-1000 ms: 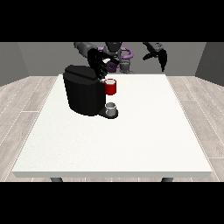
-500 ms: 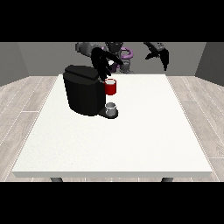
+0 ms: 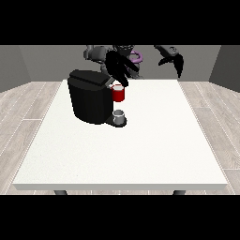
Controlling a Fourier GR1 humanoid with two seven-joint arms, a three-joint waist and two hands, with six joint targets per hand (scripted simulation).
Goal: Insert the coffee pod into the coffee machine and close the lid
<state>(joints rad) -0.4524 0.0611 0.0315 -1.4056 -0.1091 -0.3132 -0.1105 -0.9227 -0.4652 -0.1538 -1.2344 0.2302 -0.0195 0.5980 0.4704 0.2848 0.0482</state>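
Observation:
The black coffee machine (image 3: 91,101) stands on the white table (image 3: 140,150) at the back left. A red thing at the machine (image 3: 118,93) sits on its front, under the lid's edge. A grey thing (image 3: 119,116) rests on the machine's base below it; I cannot tell whether it is the pod. The hand at the view's left (image 3: 118,69) hangs behind the machine's right side, with straight fingers (image 3: 124,83) pointing down beside the red thing. The hand at the view's right (image 3: 172,58) is raised over the table's far edge, fingers hanging relaxed, holding nothing.
The robot's body with a purple band (image 3: 136,57) stands behind the table's far edge. The table reaches towards the camera, with its near edge (image 3: 117,186) at the front. Wooden floor lies on both sides.
The hand at the view's left has shifted a little right and down, towards the machine's front and the red thing. The hand at the view's right has hardly moved.

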